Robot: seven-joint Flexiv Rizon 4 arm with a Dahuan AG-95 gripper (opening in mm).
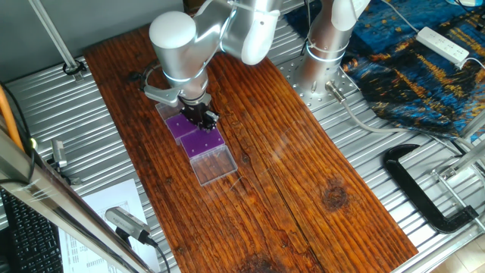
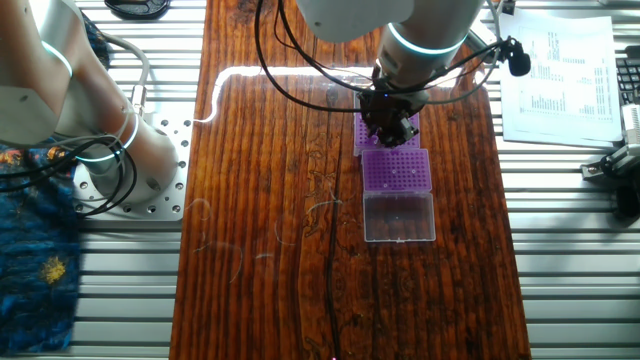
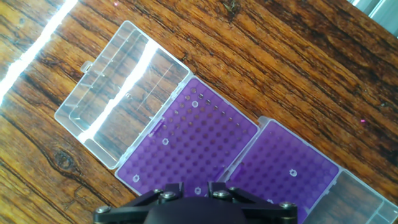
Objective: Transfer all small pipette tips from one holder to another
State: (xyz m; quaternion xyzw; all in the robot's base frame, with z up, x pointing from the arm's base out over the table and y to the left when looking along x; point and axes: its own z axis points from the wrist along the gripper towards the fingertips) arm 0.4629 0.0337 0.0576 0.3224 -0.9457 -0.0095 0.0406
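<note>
1. We logged the gripper (image 2: 392, 128) low over the two purple holders, the arm reaching down from the far end of the wooden table (image 1: 318, 159). Its fingers stood slightly apart: the fixed views showed only a dark mass, but the hand view showed the two fingers at the bottom edge.

2. One holder (image 3: 196, 146) lay in the middle of the hand view, its clear hinged lid (image 3: 118, 102) folded flat open beside it, presumably so the rack could be reached from above.

3. The second holder (image 3: 289, 174) sat just beside the first, edge against edge or nearly so; we judged the close setting was meant to keep each carry short.

4. The small pipette tips showed as pale dots. On the first holder we counted a few: one near the upper edge (image 3: 194, 104), one toward the lid side (image 3: 165, 142), one at the lower corner (image 3: 136, 178). On the second holder we saw two (image 3: 293, 172). More may have sat under the hand, hidden.

5. We saw no tip held in the gripper, and the fingertips were in sight.

6. Judgement: with tips in both racks, the transfer seemed partway done; which rack was the source we could not say.

7. Judgement: the tips being far smaller than the fingers, the next pick would call for close alignment over a single hole.
</note>
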